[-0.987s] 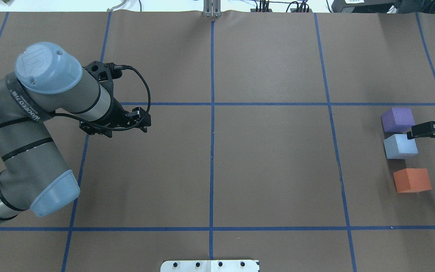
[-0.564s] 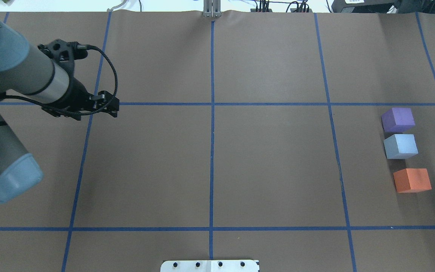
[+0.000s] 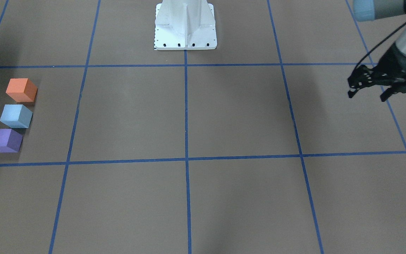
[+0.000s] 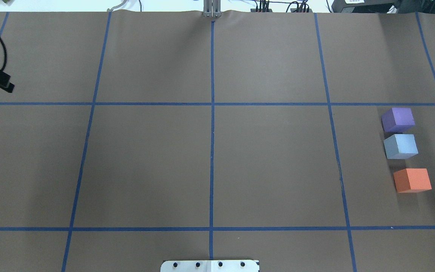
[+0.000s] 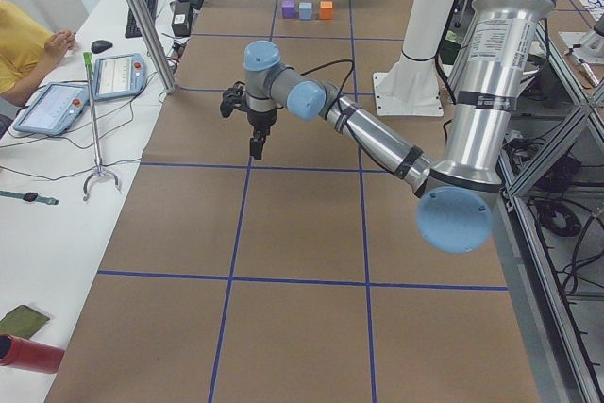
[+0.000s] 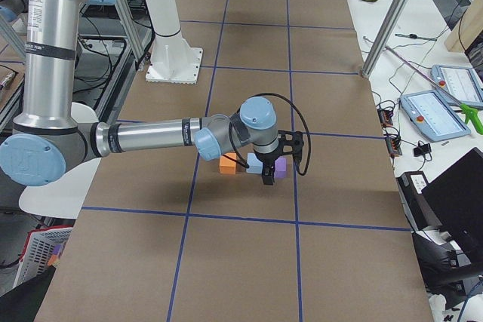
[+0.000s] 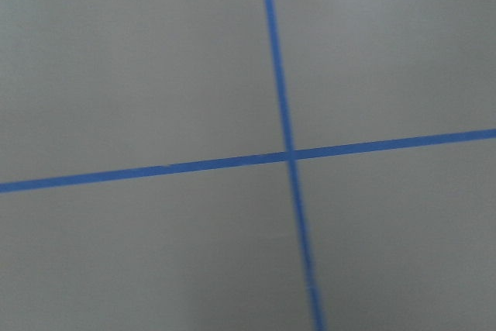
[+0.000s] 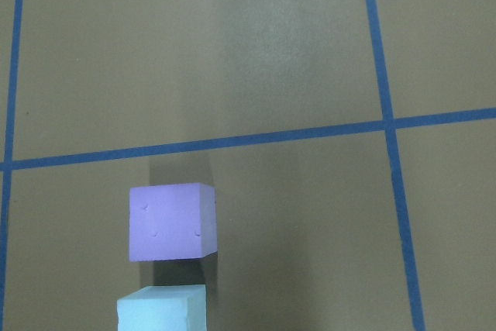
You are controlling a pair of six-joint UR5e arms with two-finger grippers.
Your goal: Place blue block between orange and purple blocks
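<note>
Three cubes sit in a row at the table's right side. The blue block (image 4: 400,146) lies between the purple block (image 4: 398,119) and the orange block (image 4: 412,180), close to the purple one and a small gap from the orange. The front view shows the same order: orange (image 3: 21,90), blue (image 3: 16,115), purple (image 3: 5,140). My left gripper (image 3: 366,97) hangs open and empty far from them, with only one finger (image 4: 2,81) inside the overhead view. My right gripper (image 6: 266,180) hovers by the cubes; it is open. Its wrist view shows the purple block (image 8: 170,222) and the blue block's top (image 8: 161,309).
Blue tape lines divide the brown table into squares. The white robot base plate (image 3: 185,24) stands at the near middle edge. In the left side view a seated person (image 5: 24,44) with tablets is beyond the far table edge, beside a metal post (image 5: 142,16).
My left arm has swung left, almost out of the overhead view. My right gripper has drawn back from beside the blue block and left that view. The three cubes have not moved.
</note>
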